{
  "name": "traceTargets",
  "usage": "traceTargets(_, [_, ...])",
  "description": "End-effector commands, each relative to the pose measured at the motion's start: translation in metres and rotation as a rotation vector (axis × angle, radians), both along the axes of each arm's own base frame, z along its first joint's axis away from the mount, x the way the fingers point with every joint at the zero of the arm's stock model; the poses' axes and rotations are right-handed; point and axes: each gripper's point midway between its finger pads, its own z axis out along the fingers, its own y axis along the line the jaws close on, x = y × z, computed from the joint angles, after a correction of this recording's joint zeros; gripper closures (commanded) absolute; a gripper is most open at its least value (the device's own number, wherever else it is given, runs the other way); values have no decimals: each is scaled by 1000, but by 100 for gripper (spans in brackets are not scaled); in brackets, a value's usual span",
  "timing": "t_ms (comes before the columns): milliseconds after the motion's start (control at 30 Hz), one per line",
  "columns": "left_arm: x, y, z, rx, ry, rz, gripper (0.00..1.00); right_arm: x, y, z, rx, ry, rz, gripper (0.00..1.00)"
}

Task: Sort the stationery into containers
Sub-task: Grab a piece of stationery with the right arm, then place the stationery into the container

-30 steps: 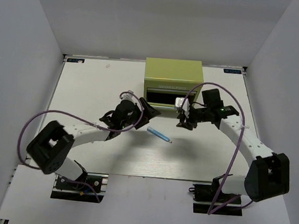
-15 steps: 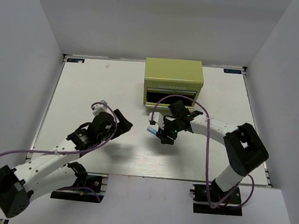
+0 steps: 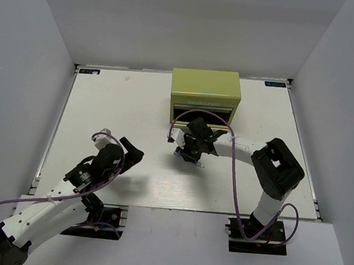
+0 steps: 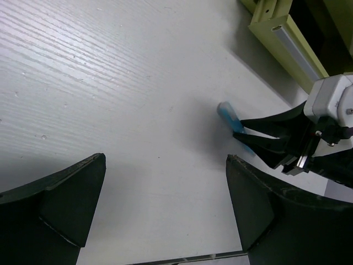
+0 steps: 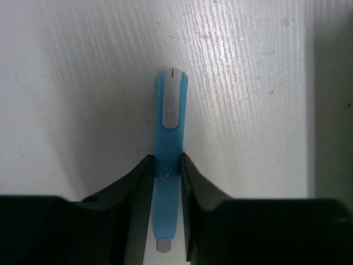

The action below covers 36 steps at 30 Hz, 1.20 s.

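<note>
A thin blue pen [image 5: 168, 132] with a grey clip lies on the white table, in front of the olive-green tool chest [image 3: 205, 91]. My right gripper [image 5: 167, 176] is down over it, one dark finger pressed against each side of the barrel. From above, the pen [image 3: 187, 157] pokes out under the right gripper [image 3: 192, 151]. My left gripper [image 3: 132, 151] is open over bare table to the left. In its wrist view the left gripper [image 4: 165, 204] holds nothing, and the pen [image 4: 228, 116] and the right fingers [image 4: 270, 138] lie ahead.
The chest's front shows a dark open drawer [image 3: 203, 116], its pale rim [image 4: 287, 41] visible in the left wrist view. Grey walls enclose the table [image 3: 104, 114] on three sides. The right arm's purple cable [image 3: 177, 126] loops near the chest front.
The right gripper moved from the chest front down to the blue pen and closed on its barrel. The left arm drew back toward the near left, still open.
</note>
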Motion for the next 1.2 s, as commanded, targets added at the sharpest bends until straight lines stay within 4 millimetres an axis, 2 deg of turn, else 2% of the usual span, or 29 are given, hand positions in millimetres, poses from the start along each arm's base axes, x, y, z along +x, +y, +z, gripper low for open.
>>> traceTargets(0, [1,4,-8,22,25,23,0,-4,-1,-5,-12,22,-4,70])
traceTargets(33, [3,2,-4,15,17,23,0,-9,-4,-4,-15,34,1,80])
traceTargets(100, [5,1,-6,34,15,10,0,-19,-3,-2,2,65,42,87])
traceTargets(167, [8,-4,-3,31,9,-3,0,-24,-2,11,29,66,66,94])
traceTargets(233, [10,-4,-1,32,-1,-10,0,-26,0,36,70,32,115,98])
traceTargets(267, [11,-6,-2,33,0,-10,0,-23,2,46,84,7,130,98])
traceTargets(300, [10,-7,-2,29,3,-17,0,-14,6,75,122,-56,143,99])
traceTargets(333, [11,-8,-1,30,-6,-22,0,-10,7,80,124,-73,148,100])
traceTargets(367, [13,-9,1,24,-14,-22,0,-8,8,95,141,-112,158,100])
traceTargets(467, [15,-13,4,8,-23,-30,0,18,11,135,164,-249,154,100])
traceTargets(533, [16,-14,3,15,-25,-36,0,35,6,146,142,-324,141,100])
traceTargets(633, [15,-15,3,18,-24,-48,0,55,4,150,118,-393,122,100])
traceTargets(667, [15,-15,3,18,-24,-48,0,68,-2,153,97,-428,89,100])
traceTargets(767, [17,-16,4,12,-31,-48,0,90,-7,159,72,-489,60,100])
traceTargets(800, [17,-16,4,12,-31,-48,0,96,-8,152,55,-485,55,100])
traceTargets(867, [16,-17,2,8,-28,-55,0,112,-10,159,40,-536,44,100])
traceTargets(933, [16,-18,2,8,-28,-55,0,125,-10,153,14,-553,44,100])
traceTargets(967, [16,-18,2,8,-28,-55,0,135,-12,161,20,-577,24,100])
traceTargets(1000, [16,-18,2,8,-28,-55,0,140,-12,151,1,-569,25,100])
traceTargets(1067, [16,-18,2,8,-28,-55,0,150,-13,153,-7,-587,19,100])
traceTargets(1167, [16,-18,2,8,-28,-55,0,157,-12,144,-27,-589,35,98])
